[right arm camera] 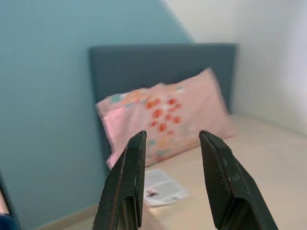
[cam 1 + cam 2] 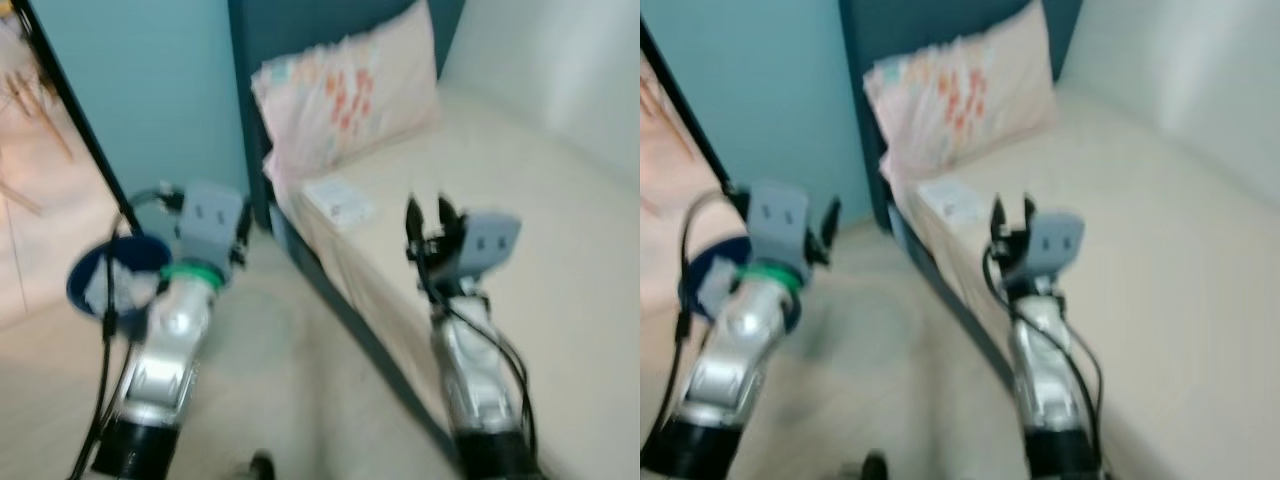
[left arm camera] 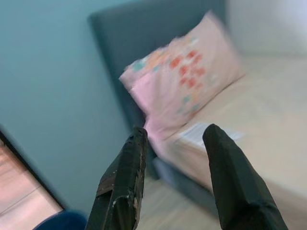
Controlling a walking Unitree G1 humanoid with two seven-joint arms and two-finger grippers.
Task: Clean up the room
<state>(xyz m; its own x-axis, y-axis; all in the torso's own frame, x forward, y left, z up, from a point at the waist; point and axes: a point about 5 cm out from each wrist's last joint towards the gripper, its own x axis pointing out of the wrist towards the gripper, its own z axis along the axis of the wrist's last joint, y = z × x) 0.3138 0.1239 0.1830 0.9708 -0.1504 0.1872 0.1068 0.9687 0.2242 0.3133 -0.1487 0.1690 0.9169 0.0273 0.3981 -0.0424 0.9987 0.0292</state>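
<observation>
Teal wall [image 2: 170,90] fills the space ahead of me on the left, meeting a darker blue-grey headboard [image 1: 158,67] at the corner. Against that headboard leans a pink pillow [image 2: 345,95] with orange and red blotches, tilted back on the cream mattress [image 2: 540,260].

Just in front of the pillow, near the mattress's edge, lies a white paper packet [image 2: 340,202] — flat, a little printed mark on it visible from the right wrist.

My right gripper [image 2: 428,225] hangs over the bed edge, well short of the packet, fingers spread with nothing between them. My left gripper [image 3: 175,177] is out over the pale floor [image 2: 280,370] beside the bed, fingers also parted and empty; from its wrist the pillow and packet sit beyond the tips.

To the left of my left arm stands a blue bin [image 2: 115,280] with something white crumpled inside — I cannot tell what. A thin black pole [image 2: 75,120] slants across the wall above it. The bed's dark side rail [image 2: 350,320] runs between the floor and the mattress, between my two arms. The head views are blurred.
</observation>
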